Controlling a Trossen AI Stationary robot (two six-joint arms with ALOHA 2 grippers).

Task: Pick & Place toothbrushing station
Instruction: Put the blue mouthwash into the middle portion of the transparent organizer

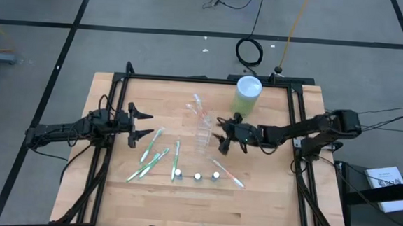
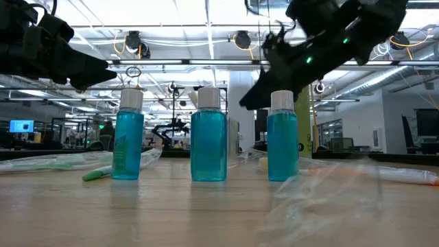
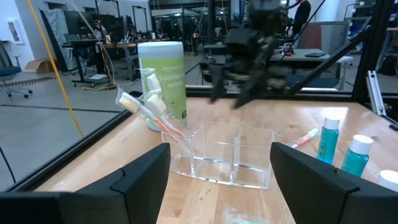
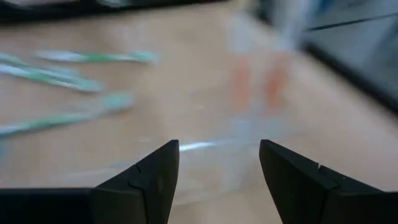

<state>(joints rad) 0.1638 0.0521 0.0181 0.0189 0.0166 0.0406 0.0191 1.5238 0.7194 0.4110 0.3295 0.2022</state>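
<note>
A light wooden tabletop [image 1: 112, 192] edged by a black metal frame carries everything. Near its centre stands a clear plastic compartmented holder [image 1: 202, 130]; whether its orange-white toothbrushes touch the wood cannot be told. At about one o'clock from the holder, near the far edge, stands a lime-green cylindrical canister with a white lid [image 1: 247, 93]. At eight o'clock, several thin green-white toothbrushes [image 1: 155, 154] lie flat, fanned apart. At six o'clock, three small blue-liquid bottles with white caps [image 1: 198, 175] stand upright in a row. One orange-white toothbrush [image 1: 229, 172] lies at about five o'clock, just beside the rightmost bottle.
</note>
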